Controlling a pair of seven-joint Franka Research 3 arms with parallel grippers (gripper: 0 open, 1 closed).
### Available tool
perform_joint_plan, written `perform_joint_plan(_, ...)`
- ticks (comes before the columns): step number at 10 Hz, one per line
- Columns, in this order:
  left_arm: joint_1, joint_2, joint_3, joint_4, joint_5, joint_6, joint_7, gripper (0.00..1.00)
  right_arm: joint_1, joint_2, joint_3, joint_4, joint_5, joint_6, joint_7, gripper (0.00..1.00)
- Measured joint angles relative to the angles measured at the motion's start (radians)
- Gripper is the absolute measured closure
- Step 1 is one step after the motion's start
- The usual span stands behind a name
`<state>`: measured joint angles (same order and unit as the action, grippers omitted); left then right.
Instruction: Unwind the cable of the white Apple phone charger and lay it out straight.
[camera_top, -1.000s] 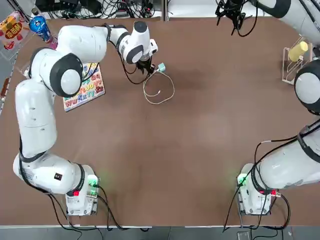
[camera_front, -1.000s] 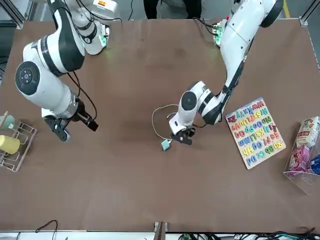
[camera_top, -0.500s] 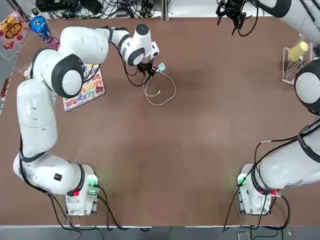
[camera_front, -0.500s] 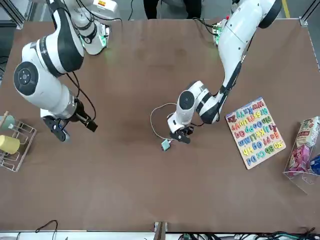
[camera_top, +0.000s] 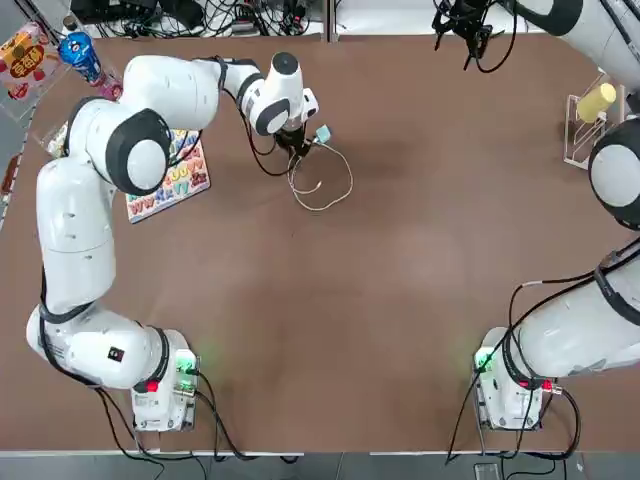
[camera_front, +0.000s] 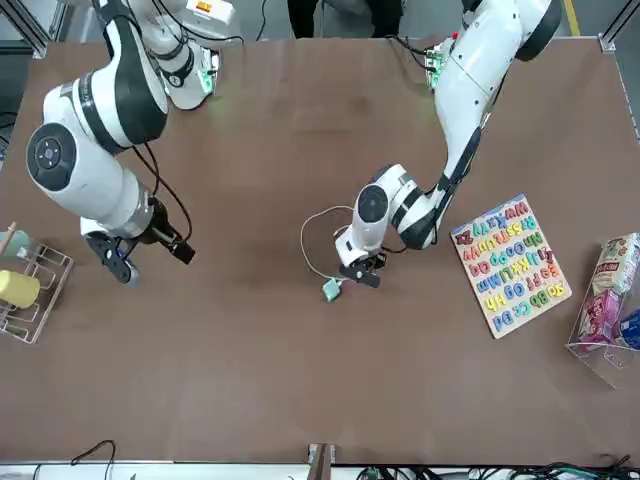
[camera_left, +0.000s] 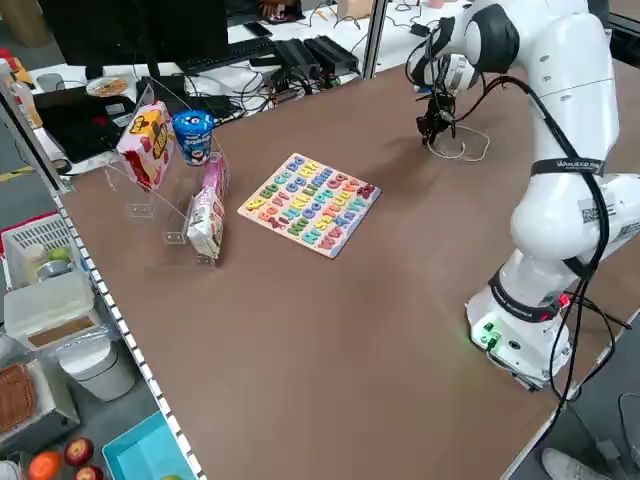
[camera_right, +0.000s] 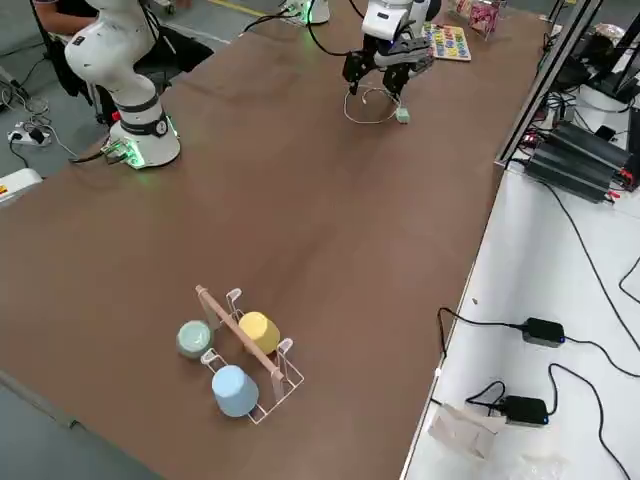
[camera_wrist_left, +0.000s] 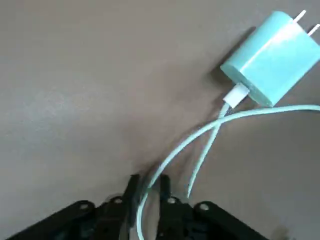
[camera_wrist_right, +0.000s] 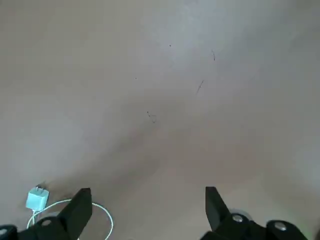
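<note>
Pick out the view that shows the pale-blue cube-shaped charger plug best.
The left wrist view: the pale-blue cube-shaped charger plug fills one corner, its prongs and cable joint plain. Top, front, right side and right wrist views show it whole but small; in the left side view I cannot make it out.

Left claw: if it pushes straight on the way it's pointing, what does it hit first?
Probably the white cable, which passes at the left claw's fingertips; just beyond is the bare tabletop, though the remaining depth is unclear.
</note>
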<state>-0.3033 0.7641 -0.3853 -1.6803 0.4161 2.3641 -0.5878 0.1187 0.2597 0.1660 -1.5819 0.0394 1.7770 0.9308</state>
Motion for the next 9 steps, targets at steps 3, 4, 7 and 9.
perform_joint_plan(3, 0.01, -0.007, -0.001, 0.01, 0.0, -0.029, 0.0, 0.97, 0.0, 0.0, 0.0, 0.0, 0.0, -0.001, 0.0, 0.0)
perform_joint_plan(4, 0.012, -0.016, -0.004, 0.015, 0.0, -0.051, 0.0, 0.96, 0.0, 0.0, 0.0, 0.0, 0.0, -0.001, 0.001, 0.0)
perform_joint_plan(7, 0.015, -0.069, -0.023, 0.021, 0.0, -0.194, -0.001, 0.96, 0.003, 0.001, 0.002, 0.0, 0.0, 0.012, 0.044, 0.0)
perform_joint_plan(9, 0.014, -0.112, -0.064, 0.023, 0.0, -0.349, -0.001, 0.96, 0.03, 0.026, 0.006, -0.003, 0.0, 0.056, 0.13, 0.0)
